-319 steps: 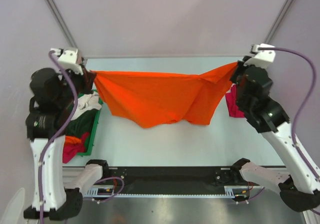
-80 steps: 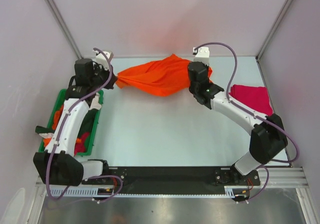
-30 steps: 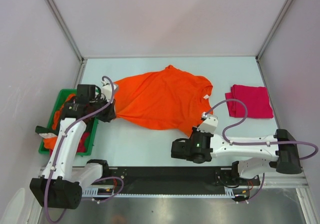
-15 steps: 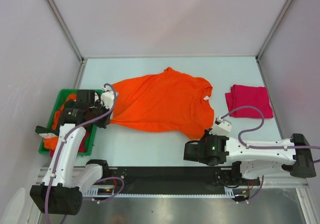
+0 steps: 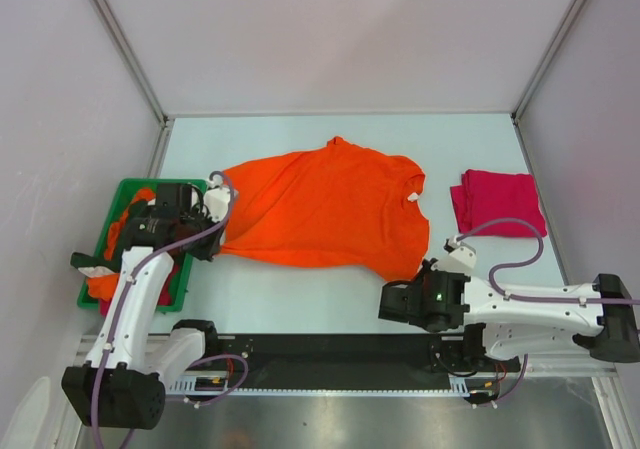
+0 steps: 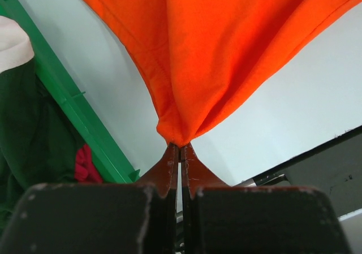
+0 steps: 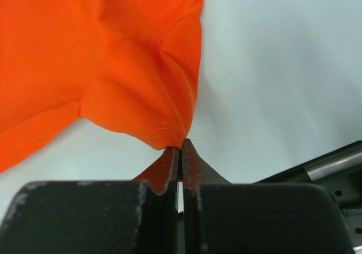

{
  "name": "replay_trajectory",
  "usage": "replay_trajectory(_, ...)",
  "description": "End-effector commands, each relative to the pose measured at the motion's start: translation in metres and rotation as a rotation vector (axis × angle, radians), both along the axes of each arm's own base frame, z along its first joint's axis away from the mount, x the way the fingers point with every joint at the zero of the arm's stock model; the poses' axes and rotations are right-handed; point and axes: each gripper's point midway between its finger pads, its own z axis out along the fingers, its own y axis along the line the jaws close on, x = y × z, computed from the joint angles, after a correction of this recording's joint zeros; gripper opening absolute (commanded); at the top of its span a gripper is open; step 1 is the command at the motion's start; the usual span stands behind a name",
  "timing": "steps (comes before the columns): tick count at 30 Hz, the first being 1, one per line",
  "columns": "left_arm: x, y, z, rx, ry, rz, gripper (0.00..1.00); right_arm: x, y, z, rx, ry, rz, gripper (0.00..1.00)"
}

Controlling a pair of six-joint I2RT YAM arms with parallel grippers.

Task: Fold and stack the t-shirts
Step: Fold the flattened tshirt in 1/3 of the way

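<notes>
The table (image 5: 300,294) carries the bright orange t-shirt (image 5: 330,204), which lies open across its middle but rumpled, with a loose, wavy near edge. The green bin (image 6: 68,95) sits at the left with more shirts in it. A folded magenta-red t-shirt (image 5: 497,202) lies at the far right, well apart from the orange one.

The step in hand looks like laying the orange shirt flat before the first fold. Both arms hold it at once. The left gripper (image 6: 180,147) is pressed together on a gathered point of the shirt's edge just beside the bin. The right gripper (image 7: 181,143) pinches a stitched hem corner near the table's front.

To do this well, the 2 pinched points should be drawn apart evenly and kept low, so the creases fanning from each grip pull out. The left side needs to stay off the bin rim. Neither pinch should let go until the near edge lies straight.
</notes>
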Motion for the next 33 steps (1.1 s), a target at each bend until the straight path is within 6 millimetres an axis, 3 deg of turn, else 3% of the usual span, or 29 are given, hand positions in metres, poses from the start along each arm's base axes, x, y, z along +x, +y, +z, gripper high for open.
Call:
replay_trajectory(1, 0.013, 0.008, 0.003, 0.033, -0.06, 0.017, 0.0, 0.022, -0.03, 0.034, -0.154, -0.112, -0.042, 0.0)
replay_trajectory(5, 0.03, 0.012, 0.0, 0.045, -0.079, 0.038, 0.0, 0.047, -0.037, 0.051, -0.276, -0.159, -0.034, 0.0)
replay_trajectory(15, 0.054, 0.01, -0.007, 0.014, -0.076, 0.069, 0.0, 0.102, -0.013, 0.068, -0.297, -0.206, 0.002, 0.0)
replay_trajectory(20, 0.064, 0.011, -0.014, 0.007, -0.076, 0.093, 0.0, 0.127, -0.002, 0.063, -0.358, -0.189, 0.069, 0.0)
replay_trajectory(27, 0.09, 0.016, -0.021, 0.012, -0.108, 0.166, 0.0, 0.185, 0.02, 0.063, -0.367, -0.218, 0.111, 0.0)
replay_trajectory(33, 0.116, 0.024, -0.029, 0.027, -0.127, 0.226, 0.0, 0.232, 0.024, 0.059, -0.379, -0.223, 0.122, 0.0)
